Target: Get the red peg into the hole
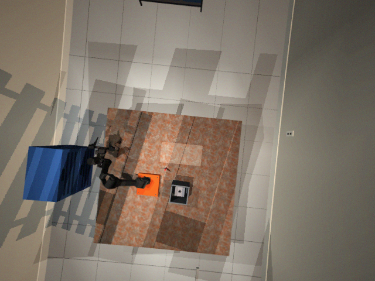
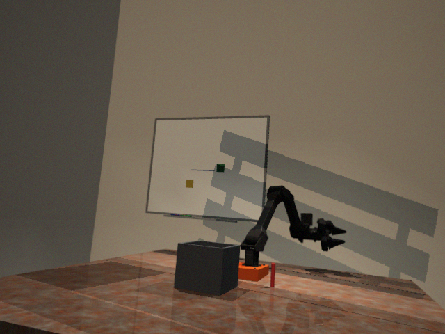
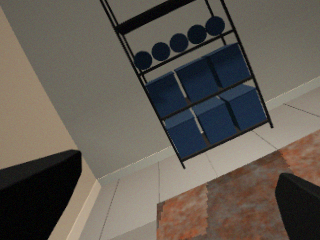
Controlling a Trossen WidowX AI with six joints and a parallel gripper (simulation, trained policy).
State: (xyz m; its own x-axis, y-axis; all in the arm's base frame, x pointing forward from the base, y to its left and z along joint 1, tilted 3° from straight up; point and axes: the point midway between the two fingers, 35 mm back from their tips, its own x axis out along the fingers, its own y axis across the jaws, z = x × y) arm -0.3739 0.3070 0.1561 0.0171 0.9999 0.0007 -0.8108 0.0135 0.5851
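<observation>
The red peg [image 1: 166, 168] [image 2: 272, 275] stands upright on the table, beside the orange base of the arm and apart from the box. The open dark grey box [image 1: 179, 203] [image 2: 199, 269] stands on the table. A light plate [image 1: 176, 194] with a dark hole near its middle shows inside it from above; the exterior camera sees only the outer walls. My gripper [image 2: 343, 236] [image 3: 180, 173] is open and empty, high above the table and well away from the peg, fingers pointing sideways. Neither peg nor box shows in the wrist view.
The arm's orange base [image 1: 153, 190] [image 2: 253, 273] is on the mottled table [image 1: 218, 145] [image 2: 125, 302]. A blue cabinet [image 1: 45, 175] stands beside the table. The wrist view faces a shelf rack with blue bins [image 3: 210, 122]. A whiteboard [image 2: 179, 151] hangs on the wall.
</observation>
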